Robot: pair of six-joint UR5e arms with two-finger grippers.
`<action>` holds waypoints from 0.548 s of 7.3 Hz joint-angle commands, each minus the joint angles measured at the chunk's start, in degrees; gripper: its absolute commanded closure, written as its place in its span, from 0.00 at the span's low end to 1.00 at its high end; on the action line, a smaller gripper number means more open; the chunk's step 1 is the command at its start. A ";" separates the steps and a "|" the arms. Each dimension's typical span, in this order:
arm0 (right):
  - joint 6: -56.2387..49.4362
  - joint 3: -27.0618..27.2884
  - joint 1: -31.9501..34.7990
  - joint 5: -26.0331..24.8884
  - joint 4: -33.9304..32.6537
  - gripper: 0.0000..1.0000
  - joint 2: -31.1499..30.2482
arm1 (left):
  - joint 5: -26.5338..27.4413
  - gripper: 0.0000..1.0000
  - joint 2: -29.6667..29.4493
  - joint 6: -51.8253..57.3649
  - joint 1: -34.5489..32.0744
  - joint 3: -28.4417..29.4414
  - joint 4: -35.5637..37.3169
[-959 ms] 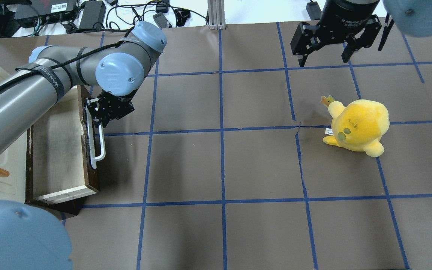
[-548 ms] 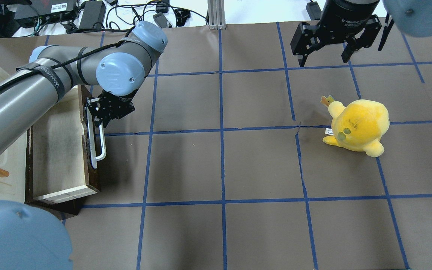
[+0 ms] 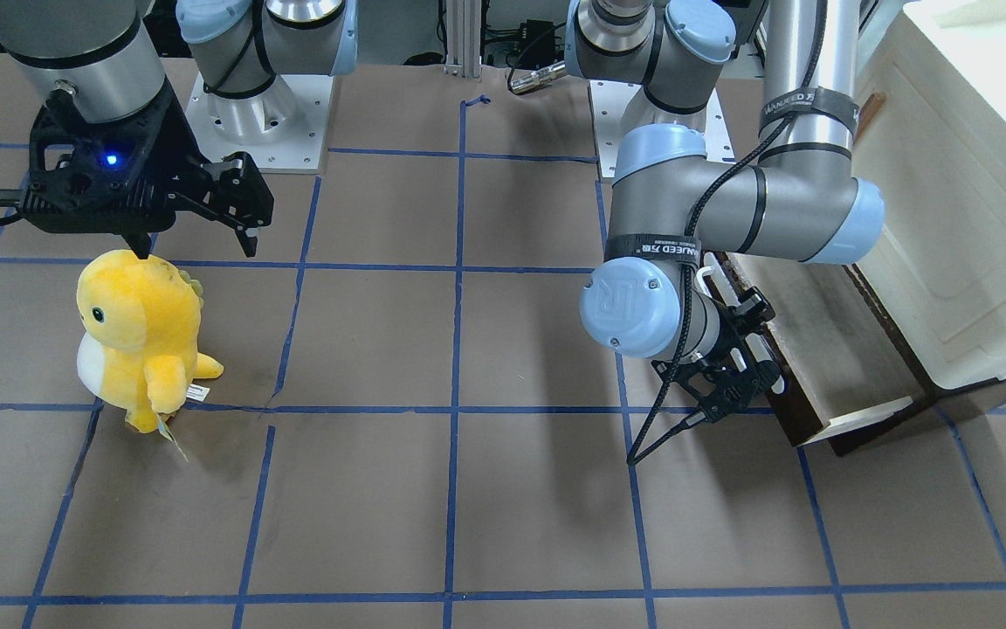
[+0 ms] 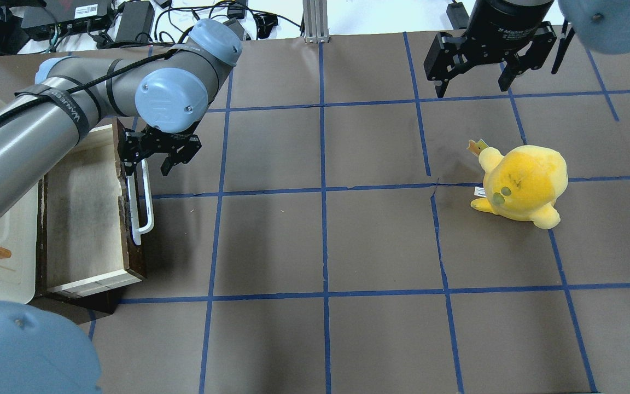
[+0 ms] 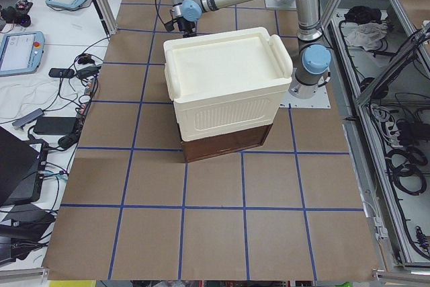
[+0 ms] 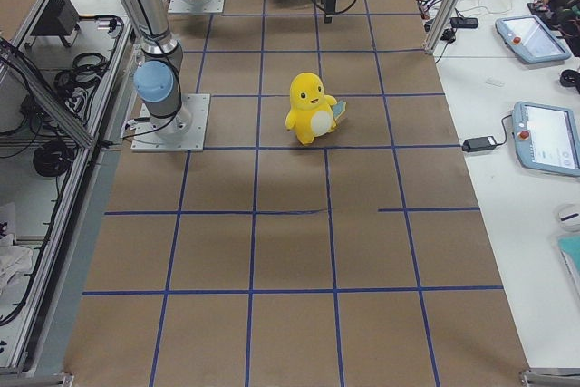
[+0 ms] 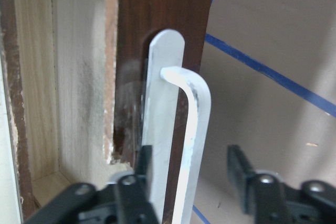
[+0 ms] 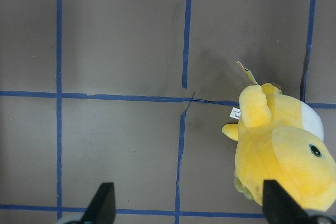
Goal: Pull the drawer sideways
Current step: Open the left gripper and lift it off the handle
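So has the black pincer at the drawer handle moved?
Yes. The left arm's black pincer has shifted toward the table's far edge, away from the blue tape line under the long white plastic bar handle; its jaws now stand open.

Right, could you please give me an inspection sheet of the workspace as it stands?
Surface: brown table, blue tape grid; one slit in covering.
Job's things: drawer pulled out, tray showing; white handle not clamped.
Clutter: yellow plush toy, upright, apart from both claws.
Grippers: left claw open, straddling handle's end; right claw open, empty.
Cables: black cable strapped along left arm.
Surroundings: cream box above drawer; adapters beyond table.
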 commanded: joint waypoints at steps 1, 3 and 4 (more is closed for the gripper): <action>0.00 0.00 0.00 0.08 0.00 0.00 0.00 | -8.20 0.00 3.60 6.88 -0.17 4.80 -2.05; -0.09 0.00 0.00 0.08 0.00 0.00 0.00 | -19.42 0.00 7.55 10.34 0.35 8.42 -2.50; 0.00 0.00 0.00 0.08 0.00 0.00 0.00 | -23.41 0.00 9.84 18.01 1.31 8.51 -2.15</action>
